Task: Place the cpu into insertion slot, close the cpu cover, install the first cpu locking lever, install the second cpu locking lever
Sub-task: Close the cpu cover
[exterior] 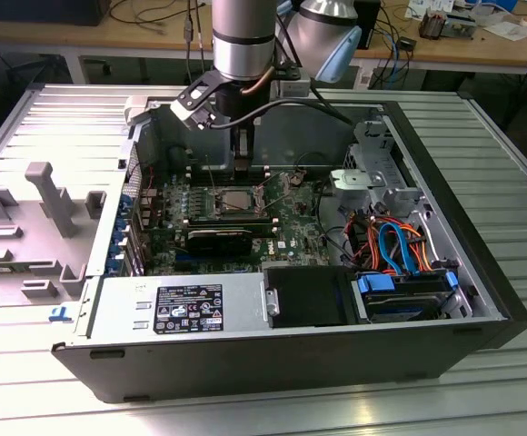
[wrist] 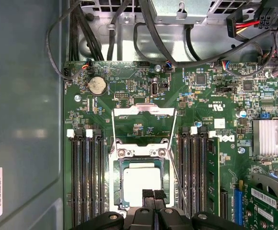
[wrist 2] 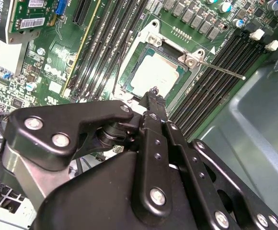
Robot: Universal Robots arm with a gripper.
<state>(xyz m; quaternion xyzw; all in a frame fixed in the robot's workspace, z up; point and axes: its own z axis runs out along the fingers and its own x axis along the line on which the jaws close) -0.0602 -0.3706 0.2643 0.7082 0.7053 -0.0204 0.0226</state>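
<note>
The cpu (wrist: 139,178), a silvery-grey square chip, lies flat in the insertion slot (wrist: 118,191) on the green board; in the second wrist view the cpu (wrist 2: 156,74) sits inside the slot's metal rim (wrist 2: 129,62). The cpu cover (wrist: 144,110) is swung open, its window showing bare board. A thin locking lever (wrist 2: 223,71) sticks out from one slot corner, unlatched, and the lever (wrist: 177,184) runs beside the slot. My gripper (wrist: 154,194) hovers just over the chip's edge, fingers shut together with nothing between them. In the exterior view the gripper (exterior: 243,171) hangs above the slot (exterior: 231,202).
Black memory slots (wrist: 86,182) flank the socket on both sides. A finned heatsink (wrist: 273,136) and an expansion card (wrist: 268,201) lie to one side. Cables (wrist: 144,28) cross the case wall. Drive bays and orange and blue cables (exterior: 395,250) fill the exterior view's right.
</note>
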